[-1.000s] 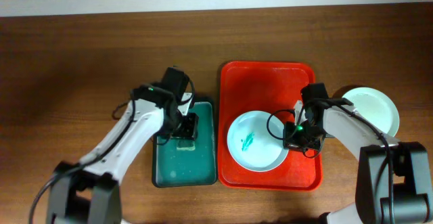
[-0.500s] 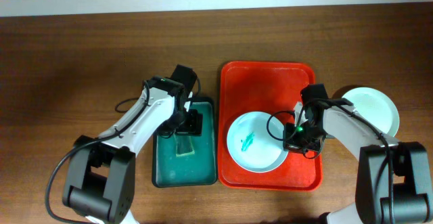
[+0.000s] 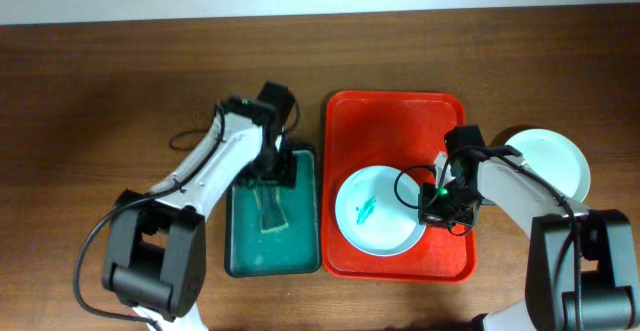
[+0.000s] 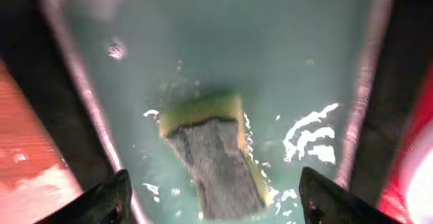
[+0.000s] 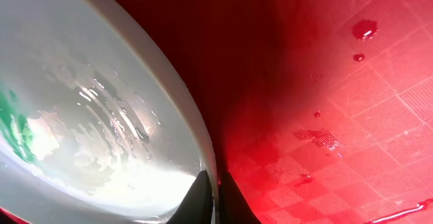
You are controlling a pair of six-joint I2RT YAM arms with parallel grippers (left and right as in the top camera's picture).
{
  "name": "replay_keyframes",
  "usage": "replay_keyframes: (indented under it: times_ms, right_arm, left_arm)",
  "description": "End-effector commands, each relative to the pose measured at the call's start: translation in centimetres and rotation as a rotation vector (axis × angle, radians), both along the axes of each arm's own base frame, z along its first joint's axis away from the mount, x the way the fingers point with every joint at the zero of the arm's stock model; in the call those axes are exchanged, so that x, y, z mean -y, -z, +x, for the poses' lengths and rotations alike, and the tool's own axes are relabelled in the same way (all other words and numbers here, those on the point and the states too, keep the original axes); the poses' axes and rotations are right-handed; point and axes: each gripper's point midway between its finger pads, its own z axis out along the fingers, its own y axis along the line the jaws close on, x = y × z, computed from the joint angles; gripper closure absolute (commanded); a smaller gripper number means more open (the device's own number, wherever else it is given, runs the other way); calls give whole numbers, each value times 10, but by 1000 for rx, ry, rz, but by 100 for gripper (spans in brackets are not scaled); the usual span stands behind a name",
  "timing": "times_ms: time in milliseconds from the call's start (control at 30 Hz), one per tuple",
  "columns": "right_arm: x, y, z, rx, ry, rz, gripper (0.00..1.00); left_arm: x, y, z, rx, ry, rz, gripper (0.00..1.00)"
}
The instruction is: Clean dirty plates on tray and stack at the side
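A pale plate with a teal smear at its centre lies on the red tray. My right gripper is shut on that plate's right rim; the wrist view shows the two fingers pinching the rim of the plate over the tray floor. A clean plate rests on the table right of the tray. My left gripper is open above the sponge in the dark teal tray. In the left wrist view the sponge lies between the spread fingers.
The teal tray is wet inside, with its rim close on both sides of the left fingers. The brown table extends left and behind. A black cable loops over the plate near the right gripper.
My left arm has shifted towards the back edge of the teal tray, uncovering the sponge, which now lies free in the tray. The right gripper and its plate have not moved.
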Motion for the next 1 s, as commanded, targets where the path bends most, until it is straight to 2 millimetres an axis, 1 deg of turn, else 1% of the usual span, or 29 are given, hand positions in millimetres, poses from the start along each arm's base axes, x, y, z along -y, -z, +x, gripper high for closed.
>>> replay_keyframes:
  times_ms: [0,33,100,133,167,200,233,267,300,333,367,433,467,533,567,600,633,667,733,800,833,867,900,967]
  right_arm:
    - [8,13,-14,-54,-6,-55,95]
    - [8,13,-14,-53,-6,-55,95]
    - [8,13,-14,-53,-6,-55,94]
    - [8,13,-14,-52,-6,-55,94]
    - [8,13,-13,-50,-6,-54,95]
    - [8,13,-13,-49,-6,-54,94]
    - [8,13,-13,-49,-6,-54,94]
    - [8,13,-13,-49,-6,-54,94]
    - [8,13,-13,-49,-6,-54,94]
    - [8,13,-13,-50,-6,-54,95]
    - [8,13,-13,-50,-6,-54,94]
    - [8,13,-14,-53,-5,-54,95]
    - [8,13,-14,-55,-2,-54,95]
    - [8,13,-14,-57,6,-56,95]
    - [8,13,-14,-59,14,-57,94]
    - [8,13,-14,-61,24,-58,94]
    - [8,13,-14,-61,23,-58,95]
    - [8,13,-14,-62,23,-58,95]
    - [8,13,-14,-61,22,-58,96]
    - [8,13,-13,-55,22,-57,96]
    - [8,13,-13,-54,22,-58,96]
    - [8,13,-12,-54,22,-58,96]
    - [8,13,-13,-54,22,-58,96]
    - [8,13,-13,-54,22,-58,96]
  left_arm:
    - [3,-21,-1,-17,1,-10,18]
    - [0,-18,-10,-55,0,-2,24]
    - [-3,-6,-27,-114,-42,6,31]
    - [-6,7,-35,-134,-89,15,44]
    - [-8,19,-41,-143,-121,22,53]
    - [-5,44,-49,-148,-140,-14,61]
    - [-1,52,-51,-147,-141,-43,67]
    - [1,58,-51,-138,-140,-57,81]
    - [2,61,-49,-125,-138,-62,97]
    - [3,60,-46,-113,-133,-68,100]
    - [3,58,-42,-103,-100,-72,100]
    - [6,48,-35,-91,-36,-81,100]
    - [7,38,-30,-83,-14,-79,100]
    - [11,-4,-12,-40,34,-78,100]
    - [13,-17,-7,-25,44,-84,100]
    - [17,-41,1,2,54,-95,100]
    - [23,-59,9,32,62,-115,100]
    - [30,-68,15,59,71,-136,100]
    - [57,-72,20,98,115,-211,100]
    - [106,-64,14,134,220,-288,100]
    - [131,-56,5,137,280,-325,100]
    - [153,-47,-4,132,328,-356,100]
    - [181,-35,-17,100,383,-415,100]
    - [208,-18,-36,33,426,-468,100]
